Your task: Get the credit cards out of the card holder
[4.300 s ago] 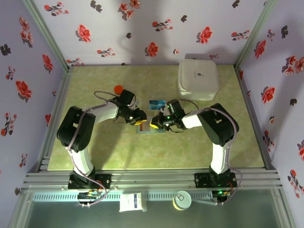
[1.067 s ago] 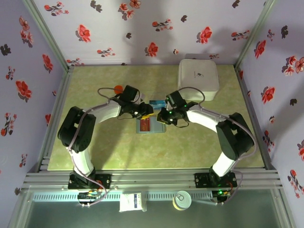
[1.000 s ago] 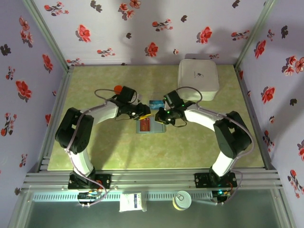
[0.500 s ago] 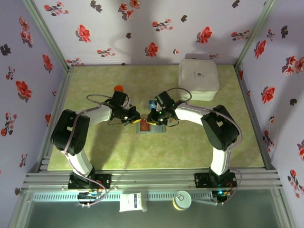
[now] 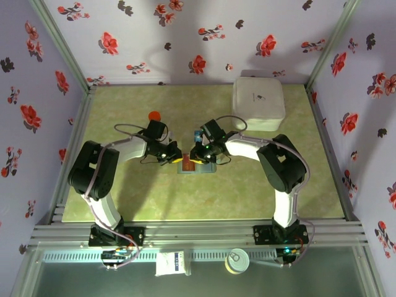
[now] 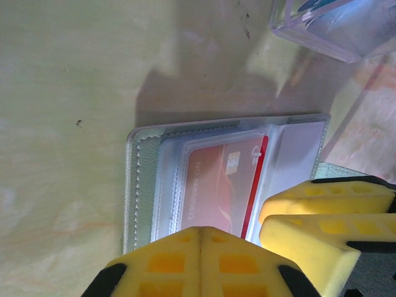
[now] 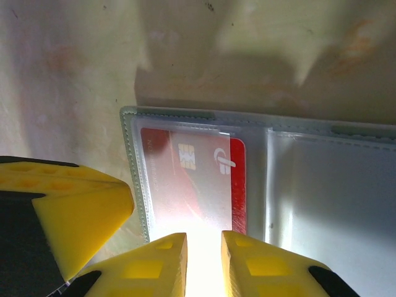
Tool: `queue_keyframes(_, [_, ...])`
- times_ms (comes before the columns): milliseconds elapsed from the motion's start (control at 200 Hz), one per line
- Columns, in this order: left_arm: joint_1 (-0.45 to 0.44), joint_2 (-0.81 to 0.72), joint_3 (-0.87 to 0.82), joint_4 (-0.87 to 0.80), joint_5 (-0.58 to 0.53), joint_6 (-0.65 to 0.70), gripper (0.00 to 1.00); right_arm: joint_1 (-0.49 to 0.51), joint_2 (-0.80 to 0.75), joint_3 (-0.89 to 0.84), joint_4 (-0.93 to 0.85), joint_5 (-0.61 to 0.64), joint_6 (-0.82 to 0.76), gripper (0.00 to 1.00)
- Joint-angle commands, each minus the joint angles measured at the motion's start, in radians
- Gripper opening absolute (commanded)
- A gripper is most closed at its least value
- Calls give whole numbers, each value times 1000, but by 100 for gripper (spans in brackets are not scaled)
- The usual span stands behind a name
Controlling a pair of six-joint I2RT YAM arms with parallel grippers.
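Showing red card [image 7: 192, 176] in card holder [image 7: 328, 185], white logo [image 7: 224, 159], lettering unreadable

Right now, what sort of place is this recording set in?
Probably a purpose-built robot test booth, not a home: floral-print walls box in a small green table, and a metal frame rail runs along its near edge.

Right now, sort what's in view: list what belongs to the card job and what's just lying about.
Job: card holder, red card, blue card.
Lying about: white box, clear plastic piece, red round object.
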Motion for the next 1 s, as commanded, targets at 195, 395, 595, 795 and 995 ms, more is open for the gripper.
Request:
queue_keyframes(195, [5,20,-8,-30,22,48,0,8,26,28,20,-21,19,21])
queue_keyframes(395, [4,40,-1,-45,19,59,0,8,39,29,29,-26,19,21])
queue_keyframes(595, [5,48,3,-66,4,73,0,8,53,23,13,-15,11,21])
queue_keyframes(795, [5,46,6,-75,-2,76,0,8,61,27,-43,18,-11,21])
queue_keyframes(995, [5,45,10,-73,-5,75,0,8,46,30,-101,63,-37,21])
